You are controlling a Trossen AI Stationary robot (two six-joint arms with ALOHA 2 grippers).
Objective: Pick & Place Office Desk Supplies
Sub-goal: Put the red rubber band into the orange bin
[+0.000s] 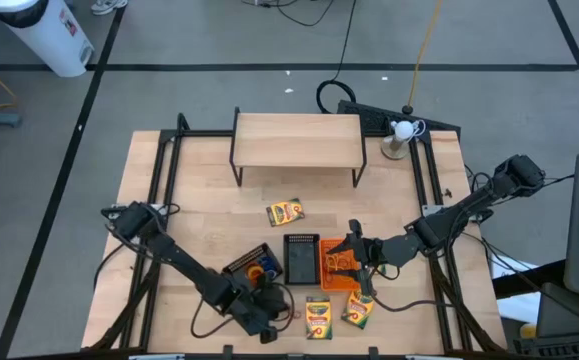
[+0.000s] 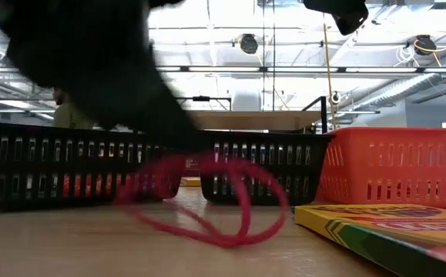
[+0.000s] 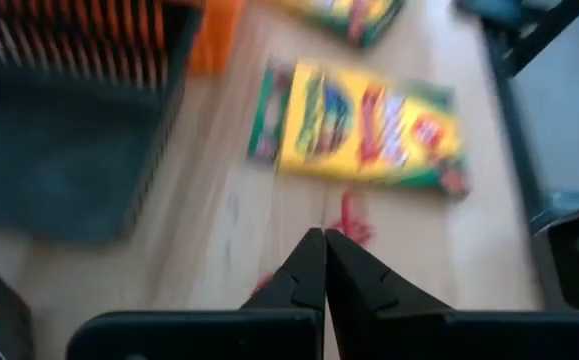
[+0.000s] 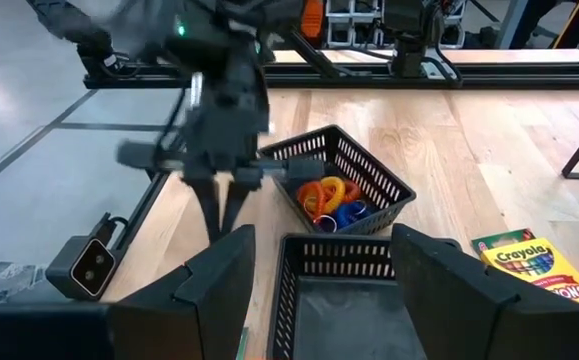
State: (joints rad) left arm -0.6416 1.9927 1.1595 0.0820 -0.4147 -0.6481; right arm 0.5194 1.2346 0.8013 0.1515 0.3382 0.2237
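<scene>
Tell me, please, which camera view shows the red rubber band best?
The low view: the red rubber band hangs looped from the left gripper, close and whole. The left wrist view shows only a red scrap beyond the shut left gripper. The others hardly show it.

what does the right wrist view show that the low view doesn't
Only the right wrist view: coloured rubber bands inside the angled black tray and the right gripper with fingers apart over the middle black tray.

Only the low view: a red rubber band held by the left gripper and the orange tray.

Both: black mesh trays and a crayon box.
</scene>
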